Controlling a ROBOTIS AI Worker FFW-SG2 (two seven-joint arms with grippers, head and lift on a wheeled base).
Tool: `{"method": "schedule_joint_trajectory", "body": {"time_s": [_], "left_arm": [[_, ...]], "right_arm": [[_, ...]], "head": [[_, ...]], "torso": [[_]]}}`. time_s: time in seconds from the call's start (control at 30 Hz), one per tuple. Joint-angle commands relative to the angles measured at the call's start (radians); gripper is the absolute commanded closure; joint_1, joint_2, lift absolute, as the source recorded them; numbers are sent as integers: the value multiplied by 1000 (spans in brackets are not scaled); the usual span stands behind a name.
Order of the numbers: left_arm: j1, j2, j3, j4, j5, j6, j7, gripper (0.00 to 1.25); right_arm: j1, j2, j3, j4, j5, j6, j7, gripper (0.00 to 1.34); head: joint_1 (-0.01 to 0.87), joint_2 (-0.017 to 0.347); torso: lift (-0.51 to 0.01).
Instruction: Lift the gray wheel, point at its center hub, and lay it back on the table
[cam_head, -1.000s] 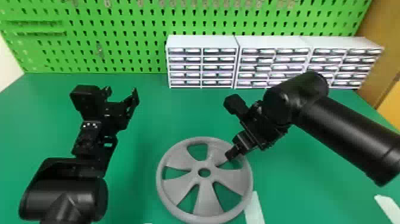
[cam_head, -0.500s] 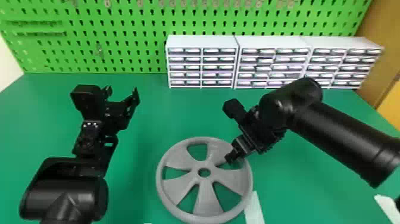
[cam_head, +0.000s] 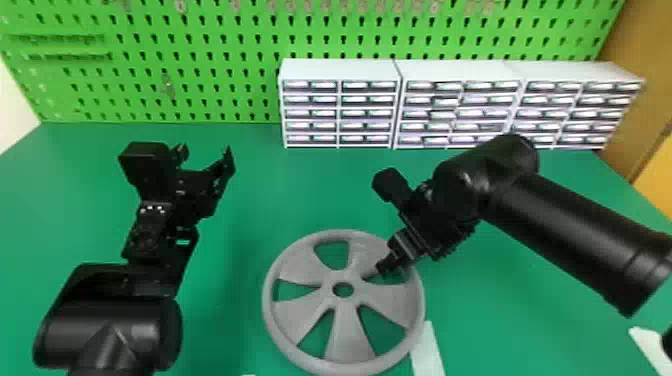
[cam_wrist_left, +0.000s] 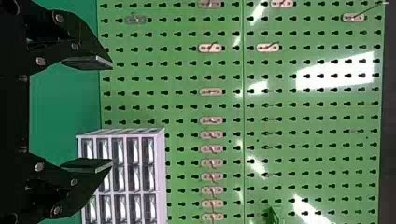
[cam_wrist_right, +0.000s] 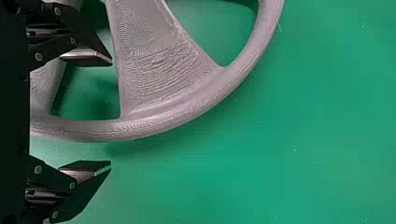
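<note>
The gray wheel (cam_head: 345, 345) lies flat on the green table, its center hub (cam_head: 343, 289) uncovered. Over the wheel's right side is my right gripper (cam_head: 382, 270), near the hub. In the right wrist view the right gripper (cam_wrist_right: 111, 114) stands open, one finger over an opening beside a spoke and the other outside the rim, with the wheel (cam_wrist_right: 159, 70) between and beyond them. My left gripper (cam_head: 207, 150) is held over the table's left part, away from the wheel; in the left wrist view the left gripper (cam_wrist_left: 112, 114) is open and holds nothing.
White drawer cabinets (cam_head: 340, 70) line the back of the table, before a green pegboard (cam_head: 200, 70). A pale strip (cam_head: 427, 350) lies by the wheel's lower right edge, and another (cam_head: 650, 345) sits farther right.
The right arm has shifted slightly left and lower in the head view, bringing its gripper nearer the hub. Neither the left arm nor the wheel has visibly moved.
</note>
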Motion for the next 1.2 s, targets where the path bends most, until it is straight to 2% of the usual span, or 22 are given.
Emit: {"method": "schedule_joint_trajectory", "body": {"time_s": [0.0,0.2,0.43,0.57,0.63,0.73,0.87,1.17], "left_arm": [[-1,0,0,0,0,0,0,506],[-1,0,0,0,0,0,0,506],[-1,0,0,0,0,0,0,506],[-1,0,0,0,0,0,0,506],[-1,0,0,0,0,0,0,506],[-1,0,0,0,0,0,0,506],[-1,0,0,0,0,0,0,506],[-1,0,0,0,0,0,0,506]], "right_arm": [[0,0,2,1,0,-3,0,467],[2,0,10,1,1,-7,0,513],[0,2,21,1,15,-9,0,731],[-1,5,31,-2,27,-9,0,993],[-1,5,33,-6,40,-13,0,1047],[-3,5,37,-14,52,-16,0,1055],[-4,8,47,-20,69,-18,0,1239],[-6,8,51,-26,82,-18,0,1239]], "head": [[692,48],[692,48],[692,48],[692,48],[692,48],[692,48],[692,48],[692,48]], "torso": [[-96],[-96],[-96],[-96],[-96],[-96],[-96],[-96]]}}
